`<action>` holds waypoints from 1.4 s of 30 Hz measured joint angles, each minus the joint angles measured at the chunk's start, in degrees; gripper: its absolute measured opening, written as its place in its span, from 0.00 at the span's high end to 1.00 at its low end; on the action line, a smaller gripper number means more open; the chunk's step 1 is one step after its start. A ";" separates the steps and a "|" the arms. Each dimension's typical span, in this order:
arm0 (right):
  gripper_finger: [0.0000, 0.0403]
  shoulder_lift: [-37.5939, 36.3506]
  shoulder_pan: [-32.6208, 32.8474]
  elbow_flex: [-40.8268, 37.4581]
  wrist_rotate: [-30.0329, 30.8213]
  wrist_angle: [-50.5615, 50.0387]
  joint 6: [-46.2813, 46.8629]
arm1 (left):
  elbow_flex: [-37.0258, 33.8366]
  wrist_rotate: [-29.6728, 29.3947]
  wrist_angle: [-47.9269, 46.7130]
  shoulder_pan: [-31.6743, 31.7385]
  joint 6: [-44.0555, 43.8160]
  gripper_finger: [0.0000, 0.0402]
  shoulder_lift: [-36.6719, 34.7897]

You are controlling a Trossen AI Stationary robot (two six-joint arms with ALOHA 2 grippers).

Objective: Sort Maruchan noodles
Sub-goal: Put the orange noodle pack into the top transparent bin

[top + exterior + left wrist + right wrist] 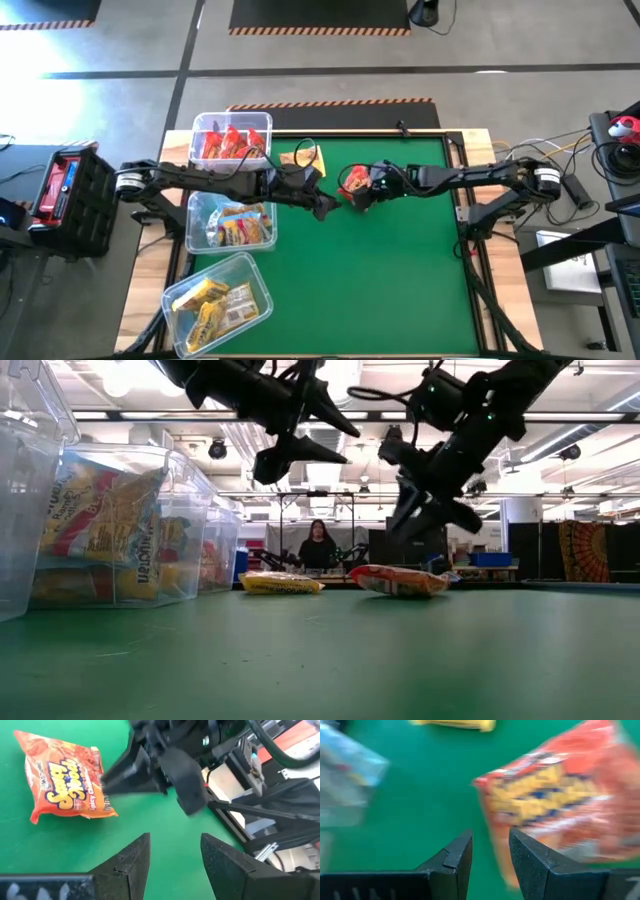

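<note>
Right gripper (352, 199) is up off the mat with its jaws parted and nothing between them — same for the left gripper (330, 207), which faces it from the other side, the two tips near each other at mid-table. The orange packet (354, 180) lies flat on the green mat (400, 280) just beside and below the right gripper's tips, toward the far edge; the right arm looks nearer, the left close too. Its long axis seems to run roughly across the right gripper's line of reach, so my read is a short drop over one edge. A yellow packet (303, 156) sits loose further toward the far-left corner, closer to the left arm. Three clear bins down the left edge: far bin (197, 128) holds red packets, middle bin (196, 212) orange-and-blue ones, near bin (258, 268) yellow ones.
</note>
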 joint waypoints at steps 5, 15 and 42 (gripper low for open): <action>0.71 -0.65 -2.46 0.37 4.87 -6.56 -4.09 | 0.35 -0.46 1.34 0.45 1.43 0.61 2.36; 0.71 1.57 -7.74 -0.04 7.69 -6.37 -16.91 | 5.02 -1.18 1.40 1.19 -3.61 0.61 9.98; 0.71 9.45 -8.17 2.26 -12.56 2.24 -19.82 | 8.26 -1.10 -12.51 3.73 -13.05 0.61 12.88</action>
